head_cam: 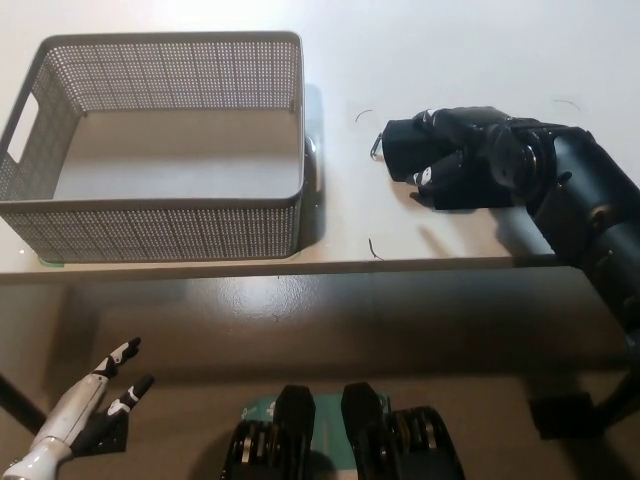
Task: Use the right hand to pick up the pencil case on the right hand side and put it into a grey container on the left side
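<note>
- The fingers (pixel 455 150) of the black right hand (pixel 475 160) are open around the pencil case (pixel 405 150), not yet closed on it, covering its top and near side so that only its left end shows clear.
- Nearest the camera, the white left hand (pixel 85 410) rests low at the lower left, below the table edge and well apart from everything on the table; its fingers (pixel 125 350) are spread and hold nothing.
- The table (pixel 430 240) is pale, and its front edge runs across the middle of the view.
- The pencil case is black and lies on the right side of the table, with a small metal ring at its left end; whether it is lifted off the surface I cannot tell.
- The grey container (pixel 150 230), a perforated basket with a handle cut-out in its left wall, stands on the left side of the table, near the pencil case yet apart from it.
</note>
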You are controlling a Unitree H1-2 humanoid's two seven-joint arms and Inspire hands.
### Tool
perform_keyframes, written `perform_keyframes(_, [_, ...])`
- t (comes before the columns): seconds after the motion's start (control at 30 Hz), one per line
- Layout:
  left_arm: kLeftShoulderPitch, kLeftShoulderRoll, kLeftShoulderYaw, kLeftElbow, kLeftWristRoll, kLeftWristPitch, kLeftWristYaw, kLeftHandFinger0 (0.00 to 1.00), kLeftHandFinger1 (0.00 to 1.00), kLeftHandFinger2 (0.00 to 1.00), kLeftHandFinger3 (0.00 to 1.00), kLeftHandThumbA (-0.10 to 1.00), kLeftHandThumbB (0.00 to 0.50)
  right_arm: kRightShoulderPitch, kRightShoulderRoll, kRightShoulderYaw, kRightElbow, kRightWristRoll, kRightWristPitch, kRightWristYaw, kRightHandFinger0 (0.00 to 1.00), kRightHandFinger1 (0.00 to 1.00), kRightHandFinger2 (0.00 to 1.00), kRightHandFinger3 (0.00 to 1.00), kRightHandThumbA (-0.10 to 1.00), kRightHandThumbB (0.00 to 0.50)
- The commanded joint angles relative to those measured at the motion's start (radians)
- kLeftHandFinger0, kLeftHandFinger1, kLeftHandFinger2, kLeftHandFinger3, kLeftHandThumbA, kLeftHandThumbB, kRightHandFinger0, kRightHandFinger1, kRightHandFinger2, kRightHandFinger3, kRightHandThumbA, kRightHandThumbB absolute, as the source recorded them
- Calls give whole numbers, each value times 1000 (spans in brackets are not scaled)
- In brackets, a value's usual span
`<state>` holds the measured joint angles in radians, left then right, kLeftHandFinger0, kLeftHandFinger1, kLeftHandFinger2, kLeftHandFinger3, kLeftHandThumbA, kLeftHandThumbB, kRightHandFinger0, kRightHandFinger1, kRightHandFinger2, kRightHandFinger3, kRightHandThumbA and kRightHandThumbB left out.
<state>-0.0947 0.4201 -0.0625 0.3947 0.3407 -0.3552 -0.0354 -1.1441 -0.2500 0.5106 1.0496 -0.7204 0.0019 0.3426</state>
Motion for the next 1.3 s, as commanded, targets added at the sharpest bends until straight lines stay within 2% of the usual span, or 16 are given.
perform_keyframes(0.0, [-21,34,3,-11,8,-49,15,1000,1000,1000,1000,1000,236,-92,-8,4,26,6,-25,-39,1000,1000,1000,1000,763,500])
perform_keyframes(0.17, [-16,29,7,-12,-4,-48,10,1000,1000,1000,1000,1000,234,-113,23,19,116,3,-29,-68,1000,1000,1000,1000,766,500])
perform_keyframes(0.33, [-12,22,12,-11,-19,-60,13,1000,1000,1000,1000,1000,244,-135,70,19,261,22,-60,-128,1000,1000,1000,1000,676,500])
perform_keyframes(0.47, [-10,19,15,-9,-17,-65,22,1000,1000,1000,1000,1000,242,-136,107,18,327,30,-52,-147,1000,1000,1000,1000,671,500])
perform_keyframes(0.63, [-11,22,19,-21,-26,-56,11,1000,1000,1000,1000,1000,242,-128,127,29,362,25,-52,-171,1000,1000,1000,1000,695,500])
perform_keyframes(0.87, [-20,23,18,-16,-25,-63,13,1000,1000,1000,1000,1000,257,-107,135,19,378,38,-43,-181,1000,1000,1000,1000,653,500])
perform_keyframes(1.0, [-30,24,16,3,-22,-71,16,1000,1000,1000,1000,1000,227,-94,137,9,384,52,-39,-182,1000,1000,1000,1000,627,500])
perform_keyframes(1.03, [-30,23,18,3,-26,-75,16,1000,1000,1000,1000,1000,227,-90,137,-1,384,62,-42,-189,1000,1000,1000,1000,582,500])
perform_keyframes(1.07, [-30,23,18,3,-28,-78,16,1000,1000,1000,1000,1000,228,-86,135,-20,384,82,-46,-196,1000,1000,1000,1000,491,500])
perform_keyframes(1.1, [-29,23,17,6,-26,-79,16,1000,1000,1000,1000,1000,228,-76,133,-39,385,100,-56,-228,888,1000,1000,1000,266,447])
perform_keyframes(1.13, [-28,22,17,4,-26,-79,16,1000,1000,1000,1000,1000,229,-72,131,-26,385,83,-58,-257,845,973,1000,1000,208,350])
perform_keyframes(1.17, [-27,22,17,3,-26,-79,16,1000,1000,1000,1000,1000,229,-70,130,-20,385,75,-58,-269,790,915,1000,1000,187,364])
perform_keyframes(1.2, [-27,21,18,3,-26,-80,18,1000,1000,1000,1000,1000,232,-62,126,-10,382,64,-82,-316,814,876,950,907,-16,286])
perform_keyframes(1.23, [-28,24,20,3,-29,-78,15,1000,1000,1000,1000,1000,234,-57,123,-1,378,55,-100,-361,624,689,769,670,-97,268])
perform_keyframes(1.27, [-30,26,21,6,-30,-82,16,1000,1000,1000,1000,1000,231,-58,123,-4,377,56,-97,-378,487,562,635,572,-100,222])
